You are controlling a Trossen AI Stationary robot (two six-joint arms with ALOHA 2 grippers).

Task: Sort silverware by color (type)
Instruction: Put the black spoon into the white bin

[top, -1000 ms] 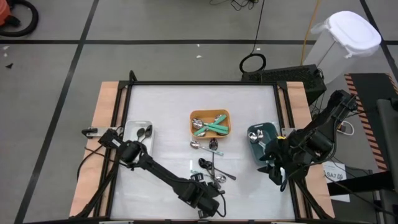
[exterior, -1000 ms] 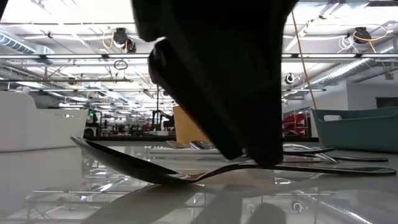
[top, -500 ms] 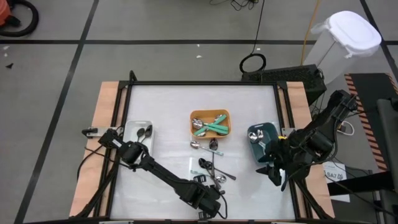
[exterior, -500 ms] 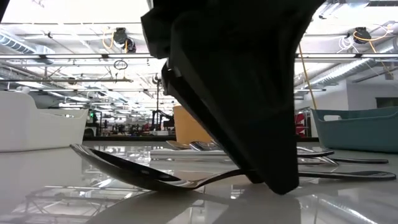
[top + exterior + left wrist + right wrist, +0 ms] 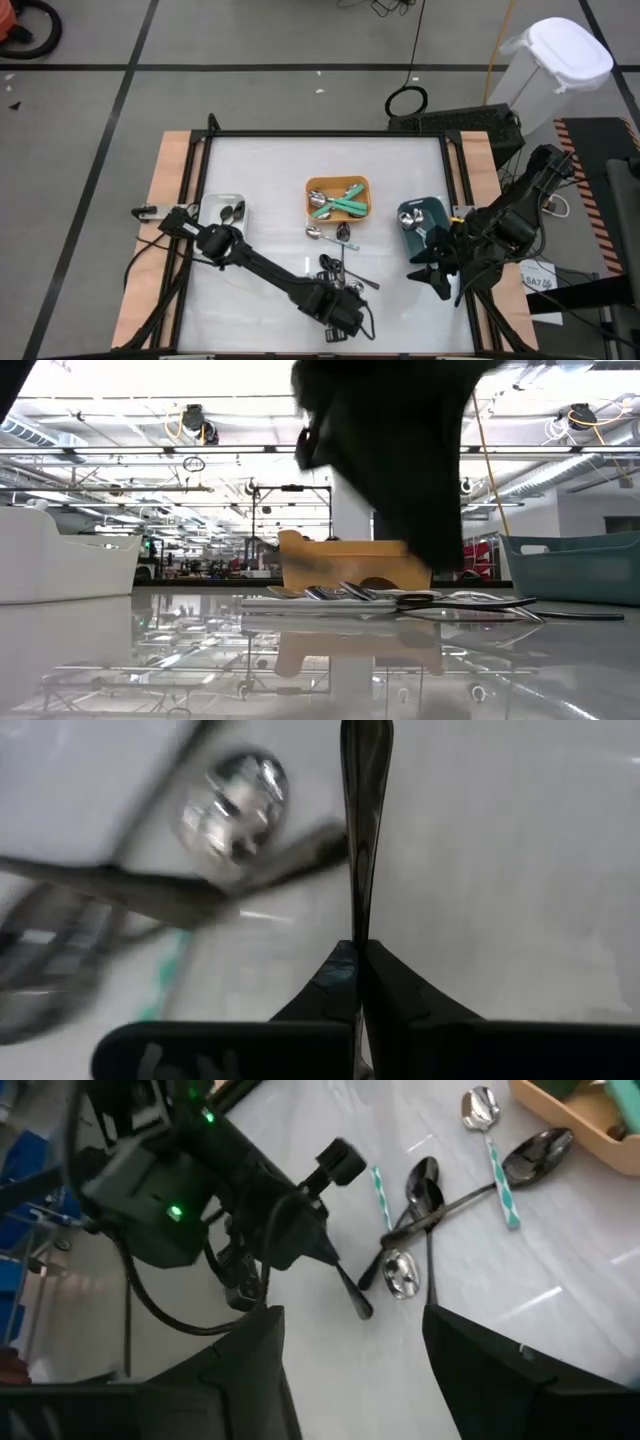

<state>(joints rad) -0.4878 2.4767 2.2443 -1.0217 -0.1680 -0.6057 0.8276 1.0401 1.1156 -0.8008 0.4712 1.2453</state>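
One black spoon (image 5: 365,810) is pinched in my left gripper (image 5: 357,982), fingers clamped flat on the thin neck of its handle, near the bowl, near the front edge of the tabletop (image 5: 270,170), about mid-width. Right gripper (image 5: 432,272) waits by the right edge, just in front of the dark teal bin (image 5: 422,217), fingers spread wide and holding nothing.

Handling, my read: light, stiff, glossy and slippery, with almost no thickness to bite on. Gripping this near the bowl leaves the handle sticking out long, so it may swivel between the pads; nearer the middle would carry steadier.

Rest of the silverware: a loose crossed pile (image 5: 340,268) sits just behind the left gripper. Teal-handled pieces (image 5: 340,203) lie in the orange bin (image 5: 338,183) at the tabletop's centre, and dark spoons (image 5: 232,212) in the white bin (image 5: 205,204) near the left edge.

Views:
- Left wrist is the only one showing the pinch itself and the spoon running straight out from the fingertips.
- High view gives bin layout, but the held spoon is lost against the dark arm.
- Right wrist shows the handle end poking out under the left gripper, plus the pile (image 5: 425,1215) beyond.
- Low view is half blocked by the arm; it shows utensils lying flat before the orange bin (image 5: 345,563).
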